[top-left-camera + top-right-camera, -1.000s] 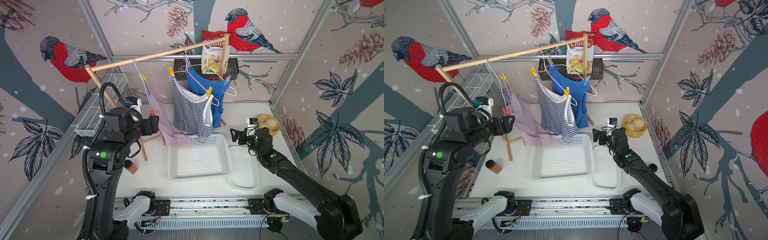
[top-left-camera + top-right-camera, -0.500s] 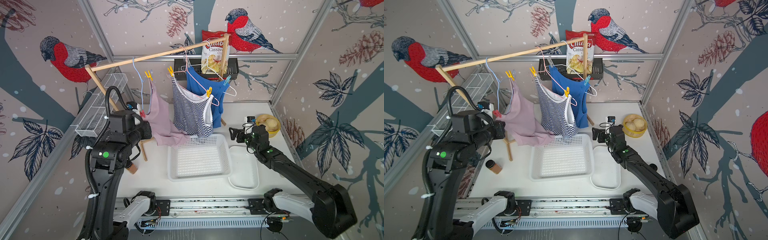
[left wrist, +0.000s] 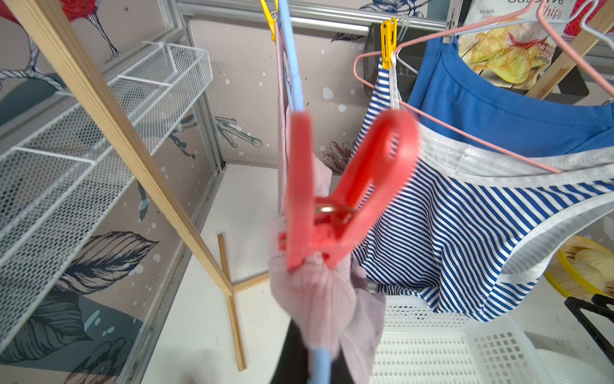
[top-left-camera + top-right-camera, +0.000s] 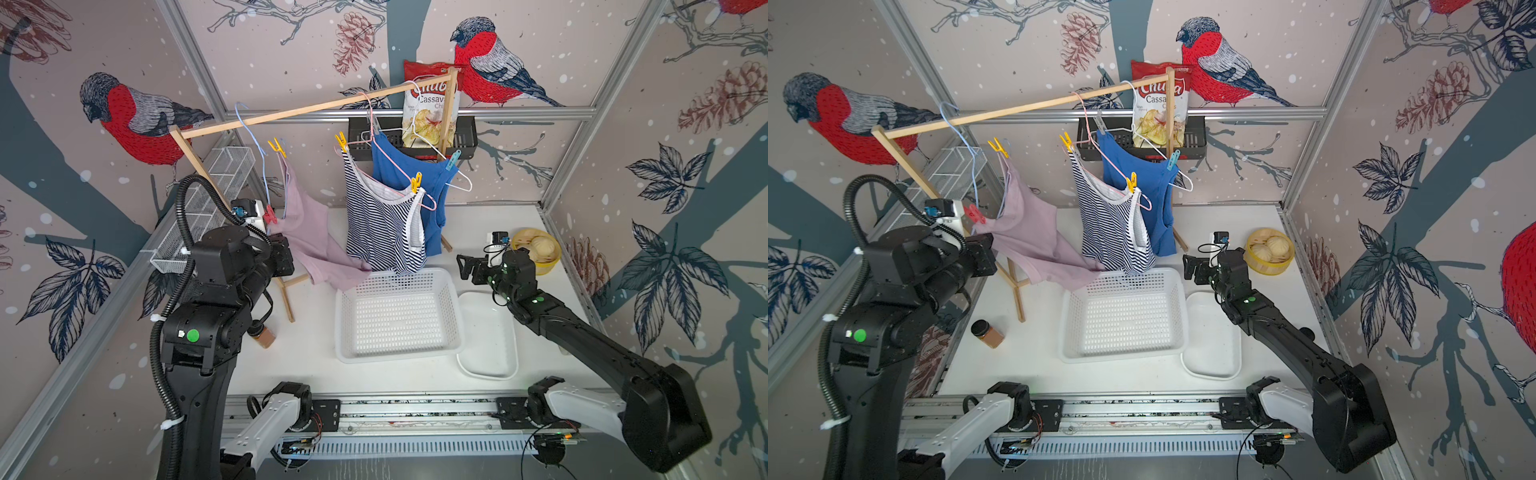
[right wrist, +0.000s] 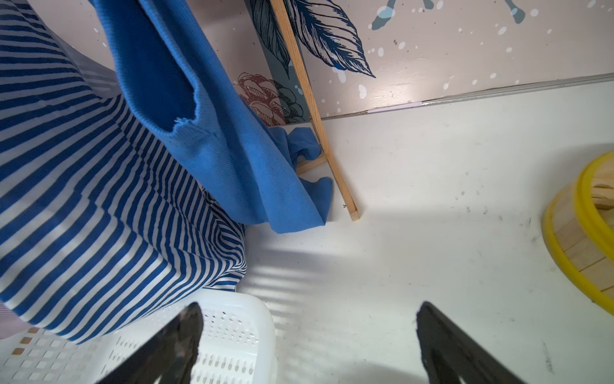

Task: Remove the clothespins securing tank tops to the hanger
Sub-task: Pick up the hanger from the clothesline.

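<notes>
Three tank tops hang on the wooden rack (image 4: pixel 311 109): pale mauve (image 4: pixel 316 232), striped (image 4: pixel 382 224) and plain blue (image 4: pixel 399 166). Yellow clothespins (image 4: pixel 276 146) (image 4: pixel 340 141) (image 4: pixel 416 183) and a teal one (image 4: pixel 453 160) grip their straps. A red clothespin (image 3: pixel 332 199) pins the mauve cloth to the light blue hanger (image 3: pixel 294 83). My left gripper (image 3: pixel 319 349) is shut on that hanger's end and the bunched mauve cloth, just below the red pin. My right gripper (image 5: pixel 307 332) is open and empty, low over the table beside the basket.
A white perforated basket (image 4: pixel 399 357) sits under the tops, a white tray (image 4: pixel 486 365) to its right. A yellow steamer with buns (image 4: pixel 536 249) is at the back right. A spice jar (image 4: pixel 264 336), a wire shelf (image 4: pixel 208 199) and a chips bag (image 4: pixel 430 108) are also here.
My left gripper closed and drew back to the left, dragging the hanger's lower end and the mauve top sideways. The right gripper shifted slightly and stayed open.
</notes>
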